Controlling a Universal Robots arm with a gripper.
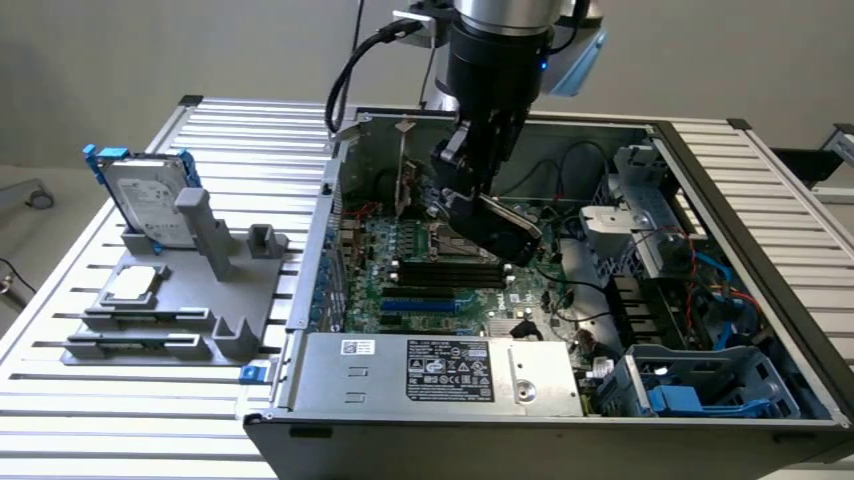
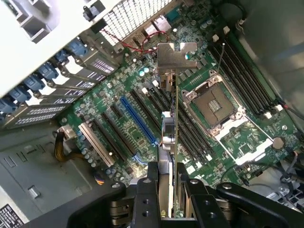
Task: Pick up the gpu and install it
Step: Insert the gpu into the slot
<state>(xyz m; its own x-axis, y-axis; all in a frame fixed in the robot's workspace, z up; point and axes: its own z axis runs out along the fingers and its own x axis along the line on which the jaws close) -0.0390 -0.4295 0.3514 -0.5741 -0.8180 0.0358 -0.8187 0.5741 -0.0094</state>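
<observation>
My gripper (image 1: 470,195) hangs inside the open computer case (image 1: 747,250), above the green motherboard (image 2: 142,90). It is shut on the gpu (image 1: 501,225), a thin green card with a black cooler, held on edge and tilted. In the wrist view the gpu (image 2: 174,118) runs edge-on away from my fingers (image 2: 147,190), with its silver end bracket (image 2: 175,56) at the far end. The card hovers over the memory slots, beside the blue slot (image 2: 137,121) and the empty CPU socket (image 2: 213,105). I cannot tell whether its lower edge touches a slot.
A silver hard drive in a blue frame (image 1: 147,195) stands in a grey fixture (image 1: 174,300) on the slatted table at the exterior view's left. Inside the case are the power supply (image 1: 441,370), cables, a blue drive cage (image 1: 694,385) and memory slots (image 2: 247,71).
</observation>
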